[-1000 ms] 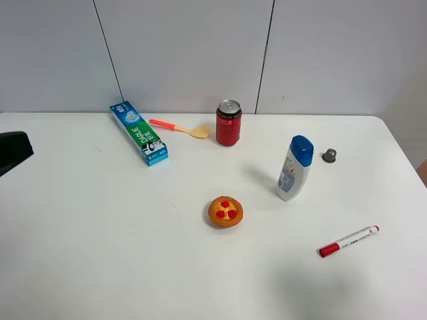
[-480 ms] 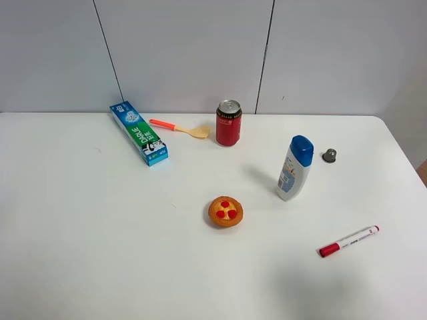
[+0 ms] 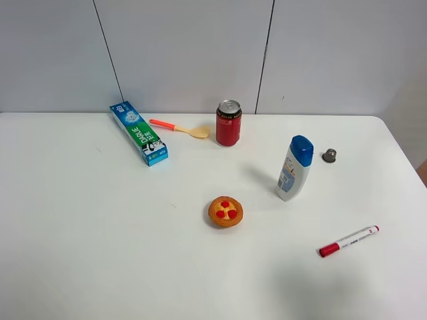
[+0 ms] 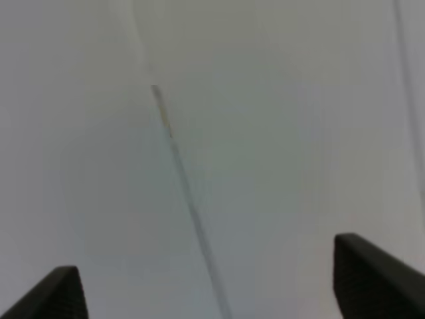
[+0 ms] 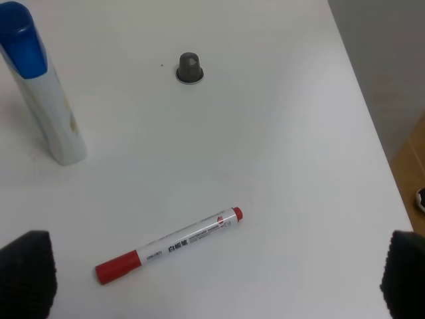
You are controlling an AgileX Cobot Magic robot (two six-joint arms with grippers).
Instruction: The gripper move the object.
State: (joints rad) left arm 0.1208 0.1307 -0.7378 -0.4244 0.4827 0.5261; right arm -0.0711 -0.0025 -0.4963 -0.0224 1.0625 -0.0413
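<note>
The toy spatula (image 3: 179, 127) lies flat at the back of the white table, between the toothpaste box and the red can. Its orange-red handle points left and its tan blade points toward the can. Neither gripper shows in the exterior high view. In the left wrist view, my left gripper (image 4: 212, 292) shows only two black fingertips (image 4: 372, 279) set wide apart, with a blurred pale surface between them. In the right wrist view, my right gripper (image 5: 214, 276) is also wide open and empty, above the table's right part, far from the spatula.
A blue-green toothpaste box (image 3: 139, 133) and a red can (image 3: 228, 123) flank the spatula. A toy tart (image 3: 225, 211) sits mid-table. A white bottle with a blue cap (image 3: 294, 168), a small grey cap (image 3: 329, 155) and a red-capped marker (image 3: 348, 241) are on the right.
A black part of the left arm at the left edge of the exterior view one second ago has gone out of view. Nothing on the table has moved.
</note>
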